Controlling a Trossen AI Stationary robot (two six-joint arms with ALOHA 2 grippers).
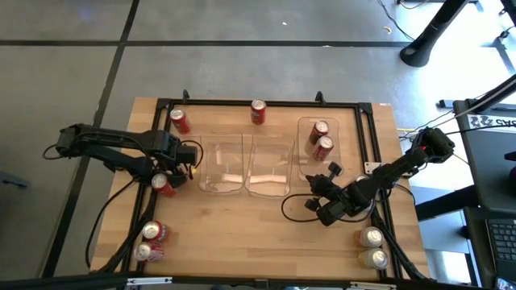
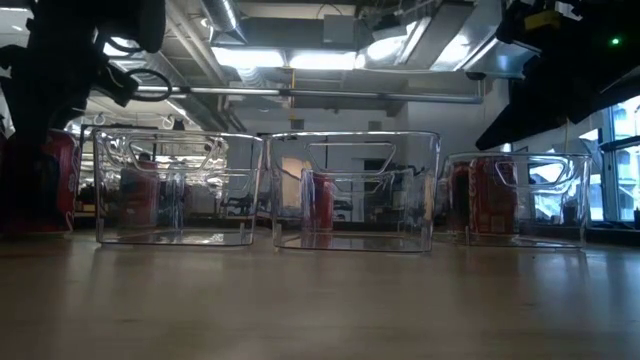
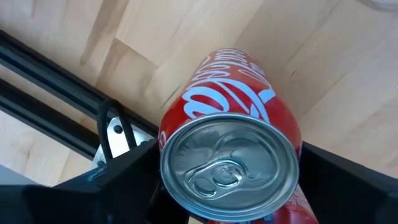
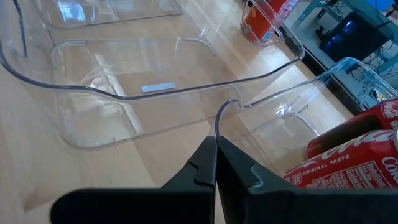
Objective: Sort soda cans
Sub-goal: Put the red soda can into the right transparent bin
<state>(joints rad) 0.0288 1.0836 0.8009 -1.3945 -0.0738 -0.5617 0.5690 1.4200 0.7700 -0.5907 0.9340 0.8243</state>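
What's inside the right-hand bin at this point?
The right bin holds two red cans, lying side by side. The high view shows nothing else in it, though the floor beneath the cans is covered. The other two bins look empty.

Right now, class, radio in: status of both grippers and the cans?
Left gripper shut on a red soda can, left of the clear plastic bins. Right gripper shut, empty, by the middle bin. Two red cans already binned. Nothing blocking.

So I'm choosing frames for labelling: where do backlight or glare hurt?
Low view: bright ceiling lights leave the arms as silhouettes and the clear bins full of reflections. Left wrist view: evenly lit, red can crisp. High view: even light.
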